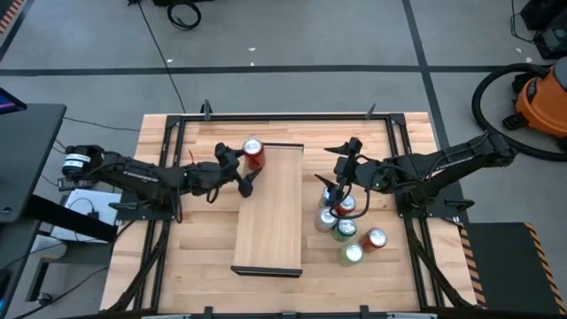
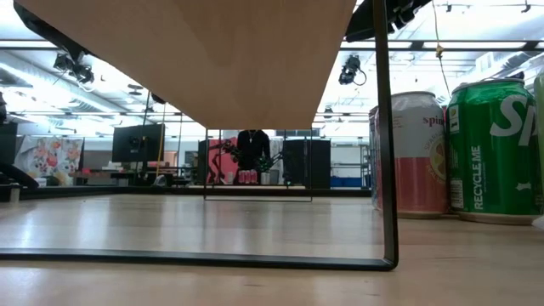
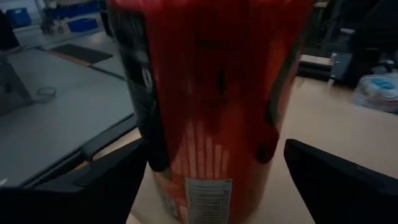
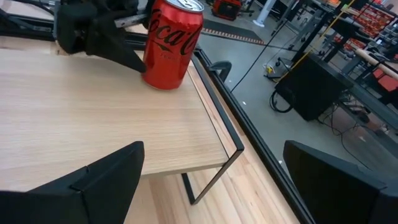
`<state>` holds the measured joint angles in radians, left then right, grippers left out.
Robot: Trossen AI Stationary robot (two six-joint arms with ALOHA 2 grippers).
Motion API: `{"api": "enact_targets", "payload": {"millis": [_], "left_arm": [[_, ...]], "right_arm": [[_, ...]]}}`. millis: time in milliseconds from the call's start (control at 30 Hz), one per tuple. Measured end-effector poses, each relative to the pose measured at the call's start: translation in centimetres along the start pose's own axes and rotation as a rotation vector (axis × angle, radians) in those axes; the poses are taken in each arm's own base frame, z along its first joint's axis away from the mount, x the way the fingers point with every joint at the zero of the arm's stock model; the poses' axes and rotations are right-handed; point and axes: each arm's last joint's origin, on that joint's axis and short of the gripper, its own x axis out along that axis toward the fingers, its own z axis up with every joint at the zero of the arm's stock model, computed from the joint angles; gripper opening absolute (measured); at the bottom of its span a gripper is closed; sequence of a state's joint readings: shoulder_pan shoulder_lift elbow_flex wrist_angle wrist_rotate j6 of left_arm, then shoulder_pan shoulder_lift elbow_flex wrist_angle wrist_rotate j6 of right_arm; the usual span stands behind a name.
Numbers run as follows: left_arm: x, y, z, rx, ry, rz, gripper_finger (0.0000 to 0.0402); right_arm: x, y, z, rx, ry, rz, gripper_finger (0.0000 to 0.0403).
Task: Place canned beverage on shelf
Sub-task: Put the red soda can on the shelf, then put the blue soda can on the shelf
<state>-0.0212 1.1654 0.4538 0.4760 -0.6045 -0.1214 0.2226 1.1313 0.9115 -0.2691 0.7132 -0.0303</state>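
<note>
The red can stands upright on the shelf, at the far corner on the left arm's side. The left gripper is around the can, reaching in flat from the left side of the table. Its two fingers are spread wide on each side of the can and do not squeeze it.

The right gripper hangs beside the shelf's right edge, over a bunch of cans. Its fingers are wide apart too and hold nothing.

There is one can on the shelf. About five more cans stand close together on the table, just right of the shelf. Some are green, and one is pink.
</note>
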Motion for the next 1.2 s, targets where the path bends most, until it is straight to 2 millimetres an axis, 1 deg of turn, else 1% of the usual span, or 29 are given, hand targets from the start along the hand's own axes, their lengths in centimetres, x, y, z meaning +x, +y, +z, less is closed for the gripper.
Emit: {"api": "enact_targets", "payload": {"millis": [167, 433, 633, 733, 833, 933, 1033, 1200], "left_arm": [[-0.7, -0.1, 0.9, 0.007, -0.035, -0.021, 0.0389], [-2.1, 0.7, 1.9, 0.023, -0.049, -0.019, 0.0390], [-4.2, 0.8, 3.4, 0.030, -0.129, -0.070, 0.0390], [-5.4, 0.6, 4.0, 0.040, -0.171, -0.116, 0.0390], [-6.6, 0.1, 4.3, 0.082, -0.196, -0.170, 0.0390], [-7.4, -0.4, 4.4, 0.104, -0.211, -0.217, 0.0390], [-8.0, -0.8, 4.4, 0.116, -0.217, -0.223, 0.0390], [-8.6, -1.3, 4.4, 0.112, -0.227, -0.243, 0.0390]], "right_arm": [[0.0, 0.0, 0.0, -0.001, 0.001, 0.000, 0.0396], [0.0, 0.0, 0.0, -0.001, 0.002, 0.000, 0.0396], [0.0, 0.1, 0.0, -0.008, 0.001, 0.022, 0.0396], [0.0, 0.2, 0.0, -0.011, 0.000, 0.085, 0.0396], [0.3, 0.2, -0.2, 0.028, 0.009, 0.148, 0.0396], [0.7, 0.1, -0.9, 0.058, 0.053, 0.196, 0.0396], [0.9, 0.1, -1.2, 0.095, 0.095, 0.240, 0.0396], [1.6, 0.4, -2.3, 0.066, 0.242, 0.270, 0.0396]]}}
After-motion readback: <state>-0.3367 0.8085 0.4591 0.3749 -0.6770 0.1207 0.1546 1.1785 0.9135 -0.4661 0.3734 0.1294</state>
